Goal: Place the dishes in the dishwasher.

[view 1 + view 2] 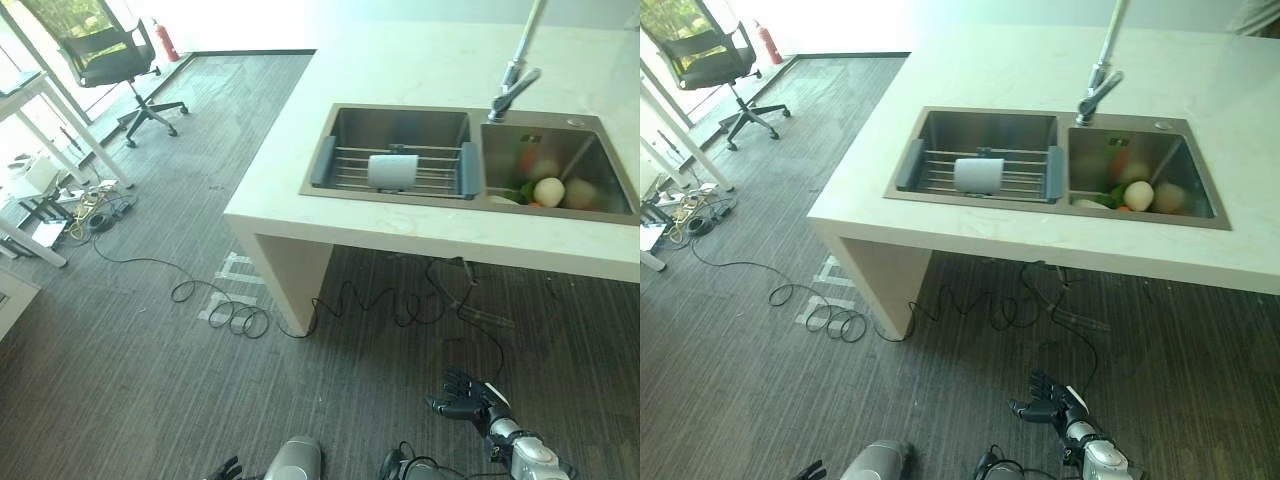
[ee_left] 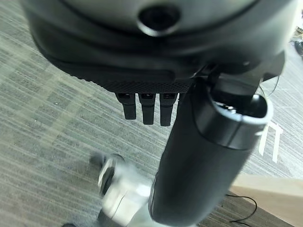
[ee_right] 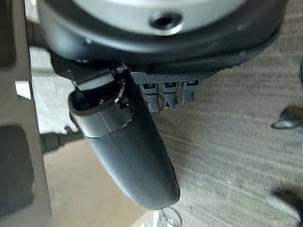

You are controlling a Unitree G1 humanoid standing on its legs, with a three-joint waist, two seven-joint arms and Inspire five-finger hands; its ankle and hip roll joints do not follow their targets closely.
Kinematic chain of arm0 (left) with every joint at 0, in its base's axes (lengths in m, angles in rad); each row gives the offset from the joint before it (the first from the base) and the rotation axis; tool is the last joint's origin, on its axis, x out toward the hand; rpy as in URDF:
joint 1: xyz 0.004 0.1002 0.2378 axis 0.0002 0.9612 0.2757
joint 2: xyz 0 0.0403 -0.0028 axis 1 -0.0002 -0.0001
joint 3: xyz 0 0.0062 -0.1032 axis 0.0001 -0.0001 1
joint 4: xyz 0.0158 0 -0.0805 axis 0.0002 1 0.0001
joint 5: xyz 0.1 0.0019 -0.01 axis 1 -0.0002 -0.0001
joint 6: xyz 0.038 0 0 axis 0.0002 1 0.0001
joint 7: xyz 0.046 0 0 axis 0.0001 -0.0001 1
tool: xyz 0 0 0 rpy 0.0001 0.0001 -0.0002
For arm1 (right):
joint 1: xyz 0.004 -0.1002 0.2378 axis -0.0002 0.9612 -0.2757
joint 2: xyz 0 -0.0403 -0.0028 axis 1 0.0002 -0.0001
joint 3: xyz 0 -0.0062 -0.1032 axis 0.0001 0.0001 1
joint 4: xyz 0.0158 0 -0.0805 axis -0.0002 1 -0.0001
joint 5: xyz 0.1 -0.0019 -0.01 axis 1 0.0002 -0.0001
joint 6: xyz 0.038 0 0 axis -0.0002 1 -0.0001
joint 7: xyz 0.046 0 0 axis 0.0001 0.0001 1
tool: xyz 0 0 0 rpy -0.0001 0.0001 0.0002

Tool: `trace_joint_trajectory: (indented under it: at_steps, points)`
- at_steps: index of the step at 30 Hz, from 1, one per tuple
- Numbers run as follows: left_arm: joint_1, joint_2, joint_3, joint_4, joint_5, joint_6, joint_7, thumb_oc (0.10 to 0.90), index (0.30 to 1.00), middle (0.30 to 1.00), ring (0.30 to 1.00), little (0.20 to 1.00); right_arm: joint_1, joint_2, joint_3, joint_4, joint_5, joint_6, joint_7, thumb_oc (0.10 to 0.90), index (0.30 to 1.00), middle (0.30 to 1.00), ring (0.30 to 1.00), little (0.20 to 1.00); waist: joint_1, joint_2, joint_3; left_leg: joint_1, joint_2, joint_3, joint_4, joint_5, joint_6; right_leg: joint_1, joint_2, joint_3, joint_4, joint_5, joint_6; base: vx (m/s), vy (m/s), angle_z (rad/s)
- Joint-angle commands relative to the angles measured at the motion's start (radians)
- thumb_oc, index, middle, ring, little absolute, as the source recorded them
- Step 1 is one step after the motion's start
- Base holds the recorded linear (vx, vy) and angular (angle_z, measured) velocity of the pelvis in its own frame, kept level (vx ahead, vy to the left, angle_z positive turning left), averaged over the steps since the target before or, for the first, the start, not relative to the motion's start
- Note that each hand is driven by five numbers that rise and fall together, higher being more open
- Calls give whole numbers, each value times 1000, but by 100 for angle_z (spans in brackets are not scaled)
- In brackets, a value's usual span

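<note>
At the island counter (image 1: 400,80), both hands are held low and empty, well short of the sink (image 1: 470,150).
Left hand (image 2: 147,106) is seen with fingers straight, nothing held; the pale cup (image 1: 392,170) lies on its side on the sink rack (image 1: 345,168); right hand (image 1: 462,392) hangs relaxed and unclosed over the floor. No dishwasher is seen. Approach is best made squarely; the counter edge and faucet (image 1: 512,85) must be cleared, with open floor left of the counter.

left hand (image 1: 228,468) cut off at frame's lower edge, sink basin (image 1: 600,150) contents too blurred to identify
</note>
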Motion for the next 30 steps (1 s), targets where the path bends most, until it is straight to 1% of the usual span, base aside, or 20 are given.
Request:
trace_joint_trajectory:
  at_steps: [1,2,3,5,7,9,11,12,13,14,16,17,18,20,21,22,24,26,27,30]
  points:
    - [-44,17,-1,-8,-35,-2,-1,800,900,900,900,900,-44,-23,-13,-19,9,-45,-3,800,900,900,900,900,17,71,8,-78,33,-56,19,-35,-3,27,28,137,-5,-61,116,241,187,14]
    - [-47,10,14,15,-38,1,-10,800,900,900,900,900,-41,-19,-17,-2,9,-22,7,800,900,900,900,900,29,80,11,-127,29,-74,19,1,-17,50,49,153,-5,-83,113,228,200,-2]
    - [-50,4,21,24,-38,8,-14,800,900,900,900,900,-38,-16,-19,4,-12,-18,6,800,900,900,900,900,33,83,13,-141,28,-74,19,12,-19,62,54,154,-5,-91,112,244,235,-35]
    - [-53,-3,34,40,-38,21,-23,800,900,900,900,900,-27,-9,-26,7,-44,-21,-4,800,900,900,900,900,28,83,11,-136,33,-54,19,6,-8,73,47,141,-5,-98,112,172,243,-83]
    - [-56,-10,44,61,-26,30,-24,800,900,900,900,900,-18,0,-30,10,-21,16,-56,800,900,900,900,900,25,75,-1,-105,21,-62,19,-23,7,89,35,130,-5,-103,113,169,316,-58]
    - [-59,-6,55,68,-25,19,-28,800,900,900,900,900,-12,4,-45,26,11,52,-64,800,900,900,900,900,24,67,-14,-58,7,-73,19,-61,22,100,18,115,-5,-101,117,137,245,-3]
    - [-68,1,61,73,-34,18,-29,800,900,900,900,900,-11,15,-55,44,6,75,-74,800,900,900,900,900,23,68,-24,-29,0,-70,19,-86,39,122,11,97,-5,-100,117,164,245,12]
    - [-73,10,68,72,-27,23,-30,800,900,900,900,900,-11,24,-62,55,5,82,-83,800,900,900,900,900,23,69,-26,-12,-5,-65,19,-98,57,153,16,83,-5,-73,120,206,255,7]
    - [-77,18,68,70,-9,26,-37,800,900,900,900,900,-11,30,-67,60,14,85,-91,800,900,900,900,900,18,73,-27,0,-8,-65,19,-107,76,176,22,74,-5,-5,134,181,255,2]
    - [-81,25,61,70,0,24,-41,800,900,900,900,900,-11,33,-72,61,19,84,-89,800,900,900,900,900,9,82,-15,21,-18,-76,19,-119,101,138,16,84,94,65,151,125,237,-2]
    - [-81,32,37,71,-14,21,-38,800,900,900,900,900,-7,34,-79,55,16,79,-81,800,900,900,900,900,-12,94,6,49,-36,-95,19,-138,134,29,15,110,280,110,150,81,188,1]
    - [-80,34,30,69,-29,27,-33,800,900,900,900,900,-6,34,-80,53,11,80,-81,800,900,900,900,900,-16,95,14,58,-41,-95,19,-144,140,-2,9,114,302,115,147,155,15,29]
    - [-75,38,26,67,-59,40,-29,800,900,900,900,900,-12,32,-76,64,13,76,-73,800,900,900,900,900,-27,87,29,86,-48,-93,19,-174,138,-43,-14,102,155,124,142,160,-113,25]
    - [-77,39,27,66,-50,43,-27,800,900,900,900,900,-17,32,-73,72,19,76,-75,800,900,900,900,900,-29,76,33,95,-46,-96,19,-184,130,-31,-19,100,2,142,150,157,-227,-6]
    - [-75,38,30,66,-51,43,-22,800,900,900,900,900,-19,33,-73,84,21,77,-75,800,900,900,900,900,-35,51,41,113,-60,-101,19,-204,127,-96,-58,134,-5,144,167,179,-282,17]
    - [-72,37,31,64,-59,46,-16,800,900,900,900,900,-21,36,-77,91,17,84,-75,800,900,900,900,900,-39,43,41,125,-54,-101,19,-217,123,-119,-67,159,-5,136,175,172,-256,16]
    - [-67,27,35,67,-60,50,-6,800,900,900,900,900,-20,39,-84,106,16,91,-79,800,900,900,900,900,-36,32,26,129,-35,-84,19,-225,104,-125,-75,167,-5,94,187,223,-246,-27]
    - [-63,14,21,60,-31,55,3,800,900,900,900,900,-18,34,-84,105,20,94,-72,800,900,900,900,900,-30,26,0,114,-4,-65,19,-222,75,-93,-68,158,-5,43,180,281,-278,-4]
    - [-63,9,16,59,-29,54,11,800,900,900,900,900,-16,33,-84,102,21,95,-72,800,900,900,900,900,-31,25,-5,109,3,-61,19,-219,69,-84,-64,159,-5,33,177,277,-280,28]
    - [-66,-2,-18,45,-38,57,35,800,900,900,900,900,-2,26,-89,87,43,101,-65,800,900,900,900,900,-49,35,-15,83,55,-56,19,-189,35,-35,-29,154,-5,-20,146,200,-224,39]
